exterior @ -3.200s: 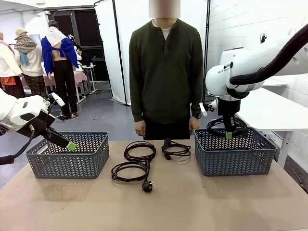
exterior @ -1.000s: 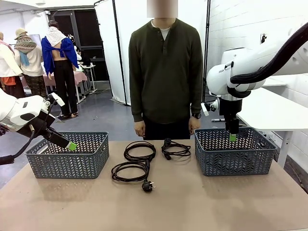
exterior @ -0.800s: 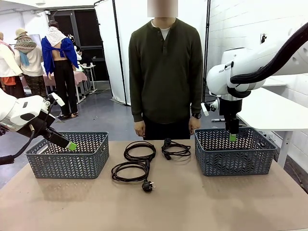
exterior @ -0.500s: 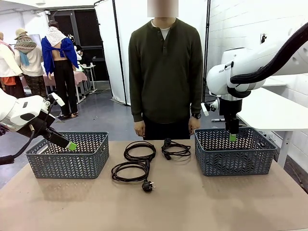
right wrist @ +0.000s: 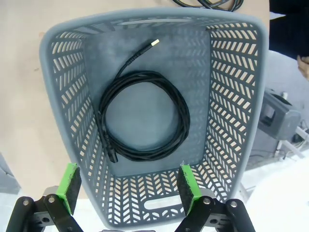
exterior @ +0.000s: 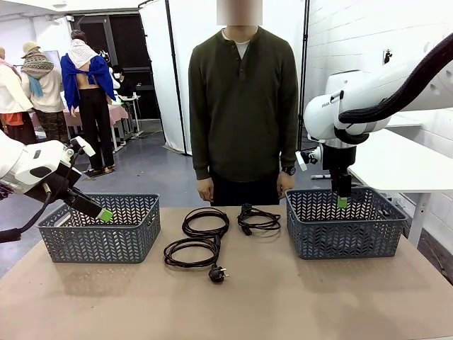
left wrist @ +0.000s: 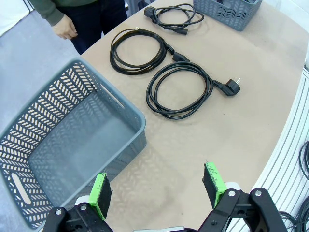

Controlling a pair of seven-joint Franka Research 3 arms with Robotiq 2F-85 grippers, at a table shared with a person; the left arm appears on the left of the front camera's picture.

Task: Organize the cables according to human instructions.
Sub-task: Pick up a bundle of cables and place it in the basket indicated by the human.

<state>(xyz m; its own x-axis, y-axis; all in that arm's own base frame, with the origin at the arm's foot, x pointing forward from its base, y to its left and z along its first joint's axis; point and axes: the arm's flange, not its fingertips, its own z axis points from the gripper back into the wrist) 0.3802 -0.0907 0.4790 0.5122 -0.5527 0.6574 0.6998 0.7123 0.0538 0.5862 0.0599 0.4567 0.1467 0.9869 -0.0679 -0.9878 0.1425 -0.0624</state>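
Right fingers [exterior: 342, 201] and left fingers [exterior: 105, 214] are hanging wide open, empty; the right is holding still over its basket [exterior: 347, 237].

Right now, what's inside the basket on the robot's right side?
One coiled black cable lies flat on the floor of the right basket. In the front view the basket's wall hides it, and the coil covers the floor beneath.
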